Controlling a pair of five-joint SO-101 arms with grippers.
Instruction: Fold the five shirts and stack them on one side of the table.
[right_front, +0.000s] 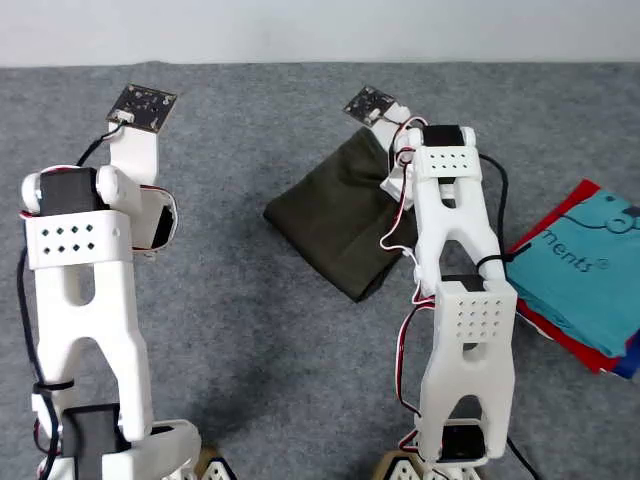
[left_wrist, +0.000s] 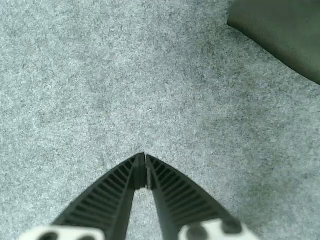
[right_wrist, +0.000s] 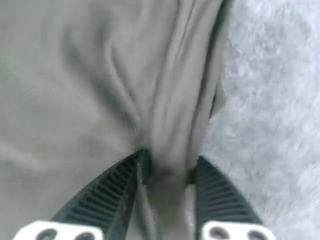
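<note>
As R jaws open, shirt fold btwn

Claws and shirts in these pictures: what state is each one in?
Left claw: shut, holding nothing.
Right claw: partly open around a fold of the olive shirt.
Olive shirt: folded, its edge between the right claw's jaws.
Teal shirt: folded, on top of the stack.
</note>
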